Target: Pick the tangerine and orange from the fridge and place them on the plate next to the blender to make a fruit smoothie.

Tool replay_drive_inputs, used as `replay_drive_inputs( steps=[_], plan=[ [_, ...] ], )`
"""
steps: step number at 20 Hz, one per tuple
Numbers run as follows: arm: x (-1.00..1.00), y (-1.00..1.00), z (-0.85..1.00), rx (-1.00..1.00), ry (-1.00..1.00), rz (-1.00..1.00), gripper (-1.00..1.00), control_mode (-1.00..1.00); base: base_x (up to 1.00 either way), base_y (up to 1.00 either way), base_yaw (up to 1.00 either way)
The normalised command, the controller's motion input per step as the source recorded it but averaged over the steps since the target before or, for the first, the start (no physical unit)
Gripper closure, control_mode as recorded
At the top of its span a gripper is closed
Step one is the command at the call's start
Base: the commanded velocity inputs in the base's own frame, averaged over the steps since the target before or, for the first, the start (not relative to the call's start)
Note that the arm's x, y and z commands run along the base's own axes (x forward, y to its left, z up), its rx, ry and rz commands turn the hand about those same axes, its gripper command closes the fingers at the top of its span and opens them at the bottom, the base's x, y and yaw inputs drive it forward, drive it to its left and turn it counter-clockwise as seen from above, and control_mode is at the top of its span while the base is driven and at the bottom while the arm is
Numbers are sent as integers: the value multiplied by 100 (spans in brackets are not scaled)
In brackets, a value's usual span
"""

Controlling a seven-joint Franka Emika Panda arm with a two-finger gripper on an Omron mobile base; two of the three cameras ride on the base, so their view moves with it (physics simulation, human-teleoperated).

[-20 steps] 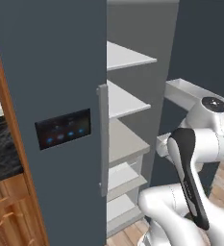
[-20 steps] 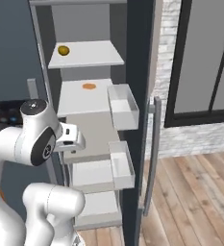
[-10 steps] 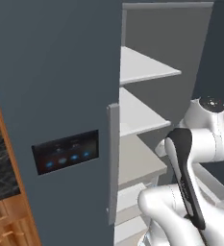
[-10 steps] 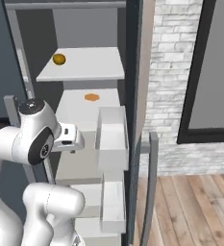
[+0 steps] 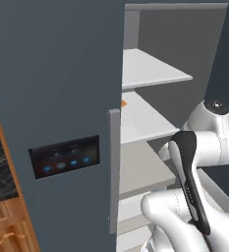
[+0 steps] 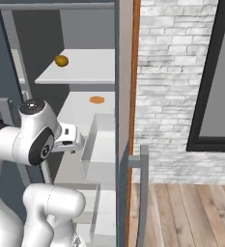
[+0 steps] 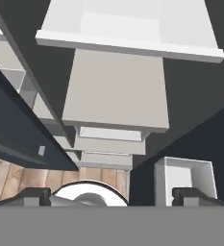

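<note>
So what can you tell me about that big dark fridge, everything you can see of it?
The fridge is tall and slate-grey, with both doors open. A long vertical grey handle sits beside a small black panel with blue lights. Inside are pale grey shelves: a round yellowish fruit lies on an upper one, an orange one just below.

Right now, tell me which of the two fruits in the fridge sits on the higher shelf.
The darker, yellow-brown round fruit, on the top shelf near its left edge. The brighter orange one lies on the shelf below.

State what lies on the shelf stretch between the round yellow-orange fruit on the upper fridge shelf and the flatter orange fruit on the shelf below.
Nothing: in the right base view, bare pale shelf separates the round yellow-orange fruit from the flatter orange fruit.
</note>
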Motion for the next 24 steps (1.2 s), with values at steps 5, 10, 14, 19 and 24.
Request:
replay_drive_inputs(
  steps=[5, 10, 14, 19, 24],
  plan=[
    [0, 0, 2, 0, -2, 0, -100, -100, 7, -7, 6],
    [-15, -6, 65, 0, -32, 3, -100, -100, 0, 0, 0],
    [-43, -9, 95, 0, -39, 8, -100, -100, 0, 0, 0],
    [-6, 0, 100, 0, -29, 16, -100, -100, 0, 0, 0],
    [42, 0, 100, 0, -1, 12, -100, -100, 0, 0, 0]
  ],
)
